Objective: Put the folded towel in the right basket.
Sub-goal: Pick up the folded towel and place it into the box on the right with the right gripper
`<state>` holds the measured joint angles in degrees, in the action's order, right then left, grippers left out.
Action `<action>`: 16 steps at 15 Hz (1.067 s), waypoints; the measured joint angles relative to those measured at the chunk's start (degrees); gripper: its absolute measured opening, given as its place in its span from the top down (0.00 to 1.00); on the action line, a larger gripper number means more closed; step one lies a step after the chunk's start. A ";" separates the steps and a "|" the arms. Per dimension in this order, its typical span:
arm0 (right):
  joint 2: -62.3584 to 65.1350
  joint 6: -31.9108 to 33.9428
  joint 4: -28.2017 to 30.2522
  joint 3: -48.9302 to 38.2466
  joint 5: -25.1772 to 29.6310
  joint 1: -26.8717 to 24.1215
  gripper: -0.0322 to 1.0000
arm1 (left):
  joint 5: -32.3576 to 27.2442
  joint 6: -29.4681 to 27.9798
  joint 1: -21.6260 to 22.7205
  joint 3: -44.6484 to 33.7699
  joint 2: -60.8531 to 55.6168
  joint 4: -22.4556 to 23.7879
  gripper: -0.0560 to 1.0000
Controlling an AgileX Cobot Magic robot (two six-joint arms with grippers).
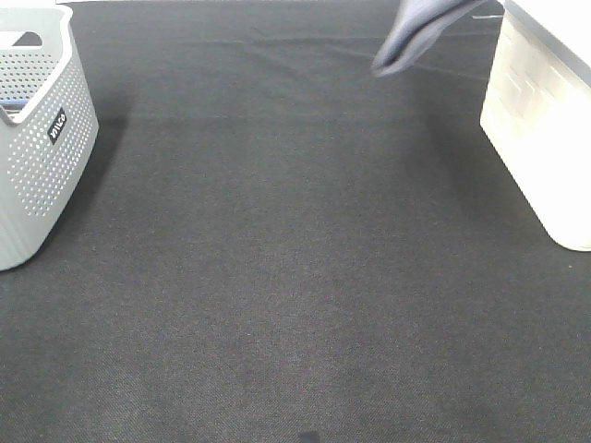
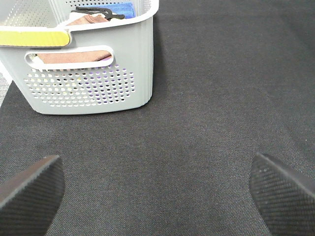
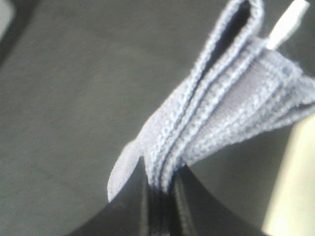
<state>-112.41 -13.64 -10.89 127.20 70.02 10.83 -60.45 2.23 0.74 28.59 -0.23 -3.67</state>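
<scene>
The folded towel (image 1: pixel 414 35) is grey-blue and hangs in the air at the top right of the high view, just left of the white right basket (image 1: pixel 545 120). The right wrist view shows my right gripper (image 3: pixel 160 189) shut on the towel (image 3: pixel 221 108), folded layers pinched between the two dark fingers. The gripper itself is out of the high view, above its top edge. My left gripper (image 2: pixel 157 189) is open and empty, fingers wide apart above the black mat, facing the grey left basket (image 2: pixel 88 73).
The grey perforated basket (image 1: pixel 37 138) stands at the left edge of the black mat (image 1: pixel 277 277) and holds several folded cloths (image 2: pixel 93 19). The white basket's near wall (image 3: pixel 295 187) shows pale beside the towel in the right wrist view.
</scene>
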 joint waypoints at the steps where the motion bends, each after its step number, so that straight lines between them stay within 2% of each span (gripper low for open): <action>1: 0.97 0.40 -0.17 0.00 0.00 -2.01 0.91 | 0.00 0.00 0.00 0.00 0.00 0.00 0.03; 6: 1.72 2.23 -2.75 0.00 0.00 -17.99 0.91 | 0.00 0.00 0.00 0.00 0.00 0.00 0.03; 9: 1.83 3.21 -2.75 0.00 0.00 -25.73 0.91 | 0.00 0.00 0.00 0.00 0.00 0.00 0.03; 16: -6.30 4.47 -1.03 -0.69 0.11 -27.10 0.90 | 0.00 0.00 0.00 0.00 0.00 0.00 0.03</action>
<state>-118.72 -9.17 -11.92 126.51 70.13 -16.27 -60.45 2.23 0.74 28.59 -0.23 -3.67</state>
